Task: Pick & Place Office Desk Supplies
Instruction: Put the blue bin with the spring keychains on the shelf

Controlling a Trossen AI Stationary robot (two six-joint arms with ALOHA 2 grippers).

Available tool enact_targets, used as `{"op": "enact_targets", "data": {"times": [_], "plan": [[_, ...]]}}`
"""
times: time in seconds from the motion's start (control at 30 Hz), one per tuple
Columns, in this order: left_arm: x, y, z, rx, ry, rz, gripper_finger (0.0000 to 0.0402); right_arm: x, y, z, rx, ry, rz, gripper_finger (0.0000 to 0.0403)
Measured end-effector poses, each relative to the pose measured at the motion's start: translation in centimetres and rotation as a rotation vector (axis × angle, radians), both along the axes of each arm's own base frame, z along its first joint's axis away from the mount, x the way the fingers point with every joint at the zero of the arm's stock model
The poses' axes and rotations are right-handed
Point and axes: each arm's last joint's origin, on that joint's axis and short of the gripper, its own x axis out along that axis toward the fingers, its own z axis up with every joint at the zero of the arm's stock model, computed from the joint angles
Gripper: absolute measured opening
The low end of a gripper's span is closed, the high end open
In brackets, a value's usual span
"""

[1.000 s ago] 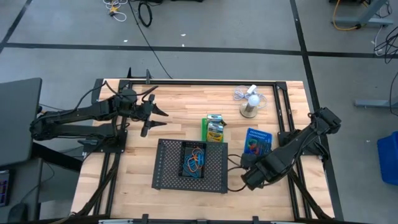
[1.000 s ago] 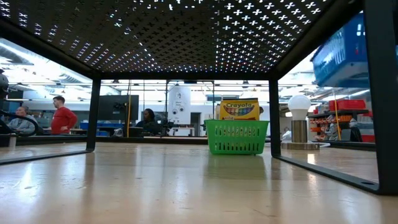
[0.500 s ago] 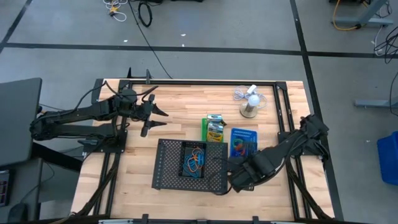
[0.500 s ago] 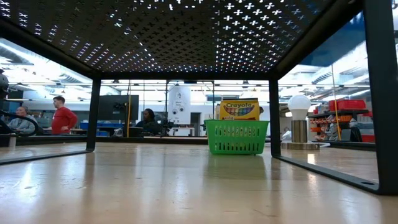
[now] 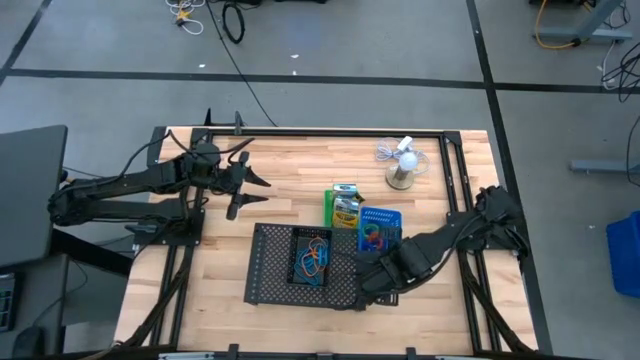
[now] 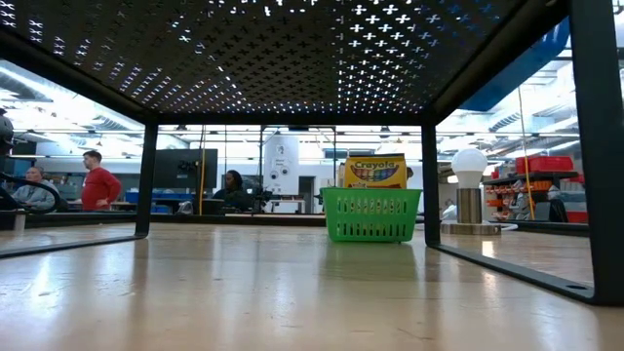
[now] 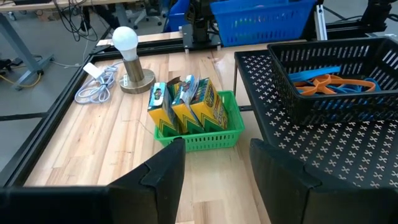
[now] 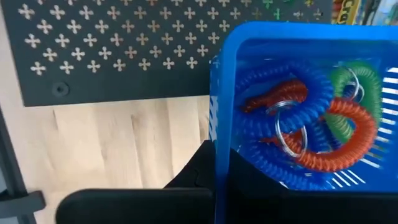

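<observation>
A small blue bin [image 5: 380, 228] [image 8: 298, 93] holds blue, red and green coiled loops. My right gripper [image 5: 378, 254] [image 8: 217, 163] is shut on it, just right of the green bin [image 5: 345, 207] [image 6: 372, 214] [image 7: 199, 121] of yellow crayon boxes. In the low view the blue bin [image 6: 517, 73] shows high at the right. A black bin [image 7: 336, 81] with blue and orange loops sits on the mesh tray [image 5: 270, 270]. My left gripper [image 5: 248, 196] [image 7: 214, 174] hangs open over the table's left part, touching nothing. My right gripper holds the blue bin by its near wall [image 8: 221, 155]. One dark finger [image 8: 196, 167] lies outside that wall; the other seems to be inside, largely hidden by the wall. The fingers come from the table's near-right side. The bin is lifted off the table, roughly level.
The white bulb lamp [image 5: 403, 165] [image 6: 469, 190] [image 7: 130, 59] stands at the far right with its cable beside it. The mesh tray's legs [image 6: 430, 185] frame the low view. Bare wood lies between my left gripper and the tray.
My right gripper has carried the blue bin toward the table's left, from the right part of the table to a spot right beside the green bin and the mesh tray's right edge. Its hold has stayed shut.
</observation>
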Motion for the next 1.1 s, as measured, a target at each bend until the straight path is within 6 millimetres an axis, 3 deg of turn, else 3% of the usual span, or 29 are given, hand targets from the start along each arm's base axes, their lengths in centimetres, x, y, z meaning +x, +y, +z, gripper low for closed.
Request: {"op": "enact_targets", "data": {"times": [0.73,1.1], "plan": [[0.2,0.2,0.5,0.035,-0.053,0.03,0.0188,1.7,0.9,0.4,0.119,-0.142,0.099,0.0],[0.2,0.2,0.5,0.033,-0.054,0.031,0.0188,3.7,1.6,-1.6,0.169,-0.056,0.161,0.0]]}}
